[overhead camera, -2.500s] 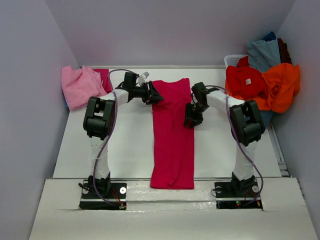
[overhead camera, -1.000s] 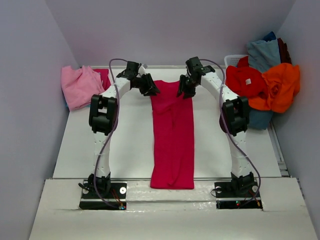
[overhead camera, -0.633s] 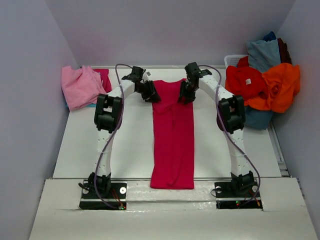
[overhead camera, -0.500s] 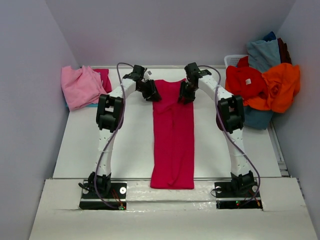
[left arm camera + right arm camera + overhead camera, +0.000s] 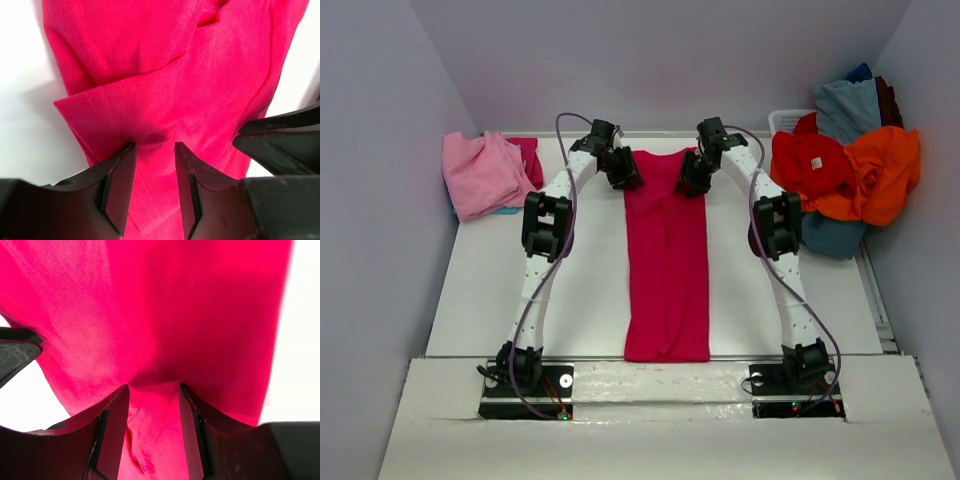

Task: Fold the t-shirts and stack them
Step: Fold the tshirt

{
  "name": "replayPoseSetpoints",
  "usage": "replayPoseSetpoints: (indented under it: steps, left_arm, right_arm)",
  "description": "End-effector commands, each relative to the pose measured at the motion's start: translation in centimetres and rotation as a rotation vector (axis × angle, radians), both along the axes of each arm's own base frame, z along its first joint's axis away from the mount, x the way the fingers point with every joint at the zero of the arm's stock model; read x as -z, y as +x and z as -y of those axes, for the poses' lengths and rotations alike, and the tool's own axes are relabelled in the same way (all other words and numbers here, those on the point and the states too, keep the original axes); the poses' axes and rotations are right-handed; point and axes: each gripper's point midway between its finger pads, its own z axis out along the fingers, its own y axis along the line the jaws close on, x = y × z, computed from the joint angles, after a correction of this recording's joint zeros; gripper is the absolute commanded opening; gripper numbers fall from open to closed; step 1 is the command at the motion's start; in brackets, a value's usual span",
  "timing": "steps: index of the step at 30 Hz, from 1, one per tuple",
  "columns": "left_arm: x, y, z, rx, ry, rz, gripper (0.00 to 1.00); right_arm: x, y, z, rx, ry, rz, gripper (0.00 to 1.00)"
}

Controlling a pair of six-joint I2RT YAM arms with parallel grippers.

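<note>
Part-closed, left gripper and right gripper each pinch the crimson t-shirt at its far end; it trails back beneath them. Lengthwise fold looks done. Crosswise folds, stacking and the heap right of the right gripper remain.

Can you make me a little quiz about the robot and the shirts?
1. True or false: the crimson-magenta cotton t-shirt lies in a long strip on the white table.
2. Where is the crumpled light pink t-shirt? A: far left. B: far right. C: near edge, middle.
3. Fill in: the left gripper and the right gripper both reach the crimson shirt's ___ end.
Key: 1 true; 2 A; 3 far.
</note>
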Motion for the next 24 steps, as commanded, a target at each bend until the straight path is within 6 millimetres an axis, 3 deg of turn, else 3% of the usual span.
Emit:
replayPoseSetpoints:
  steps: [1,3,5,12,17,19,20,23,24]
  left_arm:
    - [2.5,2.3,-1.7,-0.075,0.044,0.011,0.5]
    - [2.4,3.4,-2.0,-0.106,0.018,0.023,0.51]
    - [2.0,4.2,-2.4,-0.13,-0.006,0.041,0.61]
    - [-1.9,8.2,-3.3,-0.186,-0.08,0.197,0.73]
    - [-4.3,8.4,-3.6,-0.173,-0.065,0.264,0.75]
    - [-6.2,8.2,-4.2,-0.17,-0.037,0.318,0.75]
    - [-8.7,7.9,-3.9,-0.164,-0.033,0.36,0.75]
    - [-10.0,6.9,-4.2,-0.156,0.009,0.372,0.75]
    - [-11.1,5.8,-3.8,-0.138,0.017,0.381,0.75]
  right_arm:
    - [0.9,3.7,3.1,0.073,0.018,0.054,0.51]
    - [0.8,4.4,3.2,0.073,0.047,0.073,0.52]
    - [0.4,5.2,3.6,0.073,0.057,0.106,0.53]
    - [-1.0,6.2,2.7,0.005,0.098,0.185,0.58]
    - [-2.5,5.1,2.2,-0.054,0.128,0.191,0.59]
    - [-2.6,4.1,1.9,-0.074,0.111,0.18,0.59]
    - [-4.1,3.9,2.0,-0.082,0.107,0.204,0.59]
    - [-5.5,2.7,1.8,-0.087,0.104,0.197,0.59]
    - [-7.1,2.4,1.9,-0.084,0.102,0.213,0.59]
